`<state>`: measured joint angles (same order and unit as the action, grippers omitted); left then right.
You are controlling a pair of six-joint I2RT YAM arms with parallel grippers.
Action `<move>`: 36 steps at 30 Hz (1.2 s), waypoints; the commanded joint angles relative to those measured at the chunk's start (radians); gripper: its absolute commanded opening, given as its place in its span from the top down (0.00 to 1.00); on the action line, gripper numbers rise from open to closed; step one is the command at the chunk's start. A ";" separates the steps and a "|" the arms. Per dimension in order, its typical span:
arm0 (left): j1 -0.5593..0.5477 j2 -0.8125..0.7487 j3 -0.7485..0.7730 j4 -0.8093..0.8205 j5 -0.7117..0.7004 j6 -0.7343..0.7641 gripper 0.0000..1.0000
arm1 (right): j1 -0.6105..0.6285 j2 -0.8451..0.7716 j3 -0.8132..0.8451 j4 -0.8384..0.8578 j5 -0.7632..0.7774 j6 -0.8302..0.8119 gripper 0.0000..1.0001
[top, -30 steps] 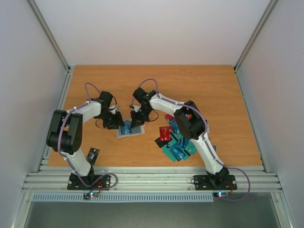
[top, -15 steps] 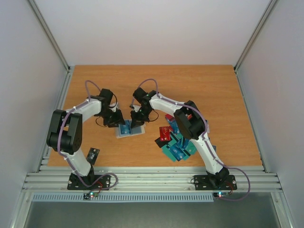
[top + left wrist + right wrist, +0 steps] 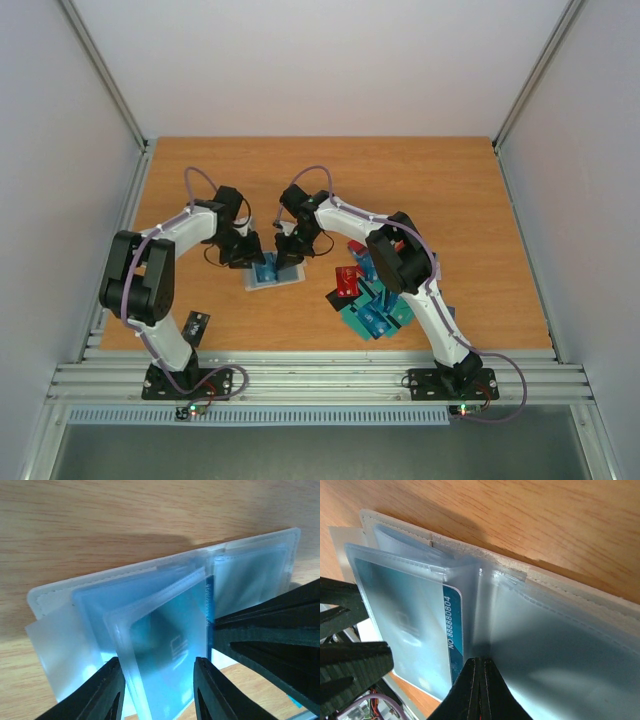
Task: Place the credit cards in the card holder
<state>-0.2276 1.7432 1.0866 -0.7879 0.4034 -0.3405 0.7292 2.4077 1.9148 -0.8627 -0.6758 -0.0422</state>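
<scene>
The card holder point(image 3: 272, 276) lies open on the table between both grippers, its cream cover point(image 3: 75, 582) flat and its clear sleeves fanned upward. One teal credit card point(image 3: 170, 630) sits in a raised sleeve, number strip showing point(image 3: 452, 625). My left gripper point(image 3: 160, 690) is part open around this sleeved card, a finger at each side edge. My right gripper point(image 3: 479, 680) is shut with nothing in it, its tip pressed into the fold between sleeves next to the card. Several more credit cards point(image 3: 372, 305), teal, blue and red, lie heaped to the right.
A small black flat object point(image 3: 196, 325) lies near the left arm's base at the front left. The right arm's elbow point(image 3: 400, 255) hangs over the card heap. Metal rails point(image 3: 300, 375) run along the table's front edge, with enclosure walls on both sides.
The left wrist has edged slightly toward the far side of the table. The holder, the right gripper and the card heap stay where they were.
</scene>
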 commanded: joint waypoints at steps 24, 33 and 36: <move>-0.087 0.026 0.168 -0.027 0.009 -0.037 0.64 | -0.013 -0.063 0.035 -0.114 0.109 -0.014 0.99; -0.124 0.084 0.227 -0.016 0.027 -0.051 0.64 | -0.078 -0.219 -0.094 -0.087 0.128 0.017 0.99; -0.142 0.132 0.248 0.002 0.051 -0.062 0.64 | -0.117 -0.314 -0.204 -0.052 0.137 0.036 0.99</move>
<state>-0.3458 1.8111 1.2865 -0.8059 0.4171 -0.3828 0.6579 2.2322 1.8122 -0.9482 -0.5613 -0.0372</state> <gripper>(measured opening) 0.356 0.011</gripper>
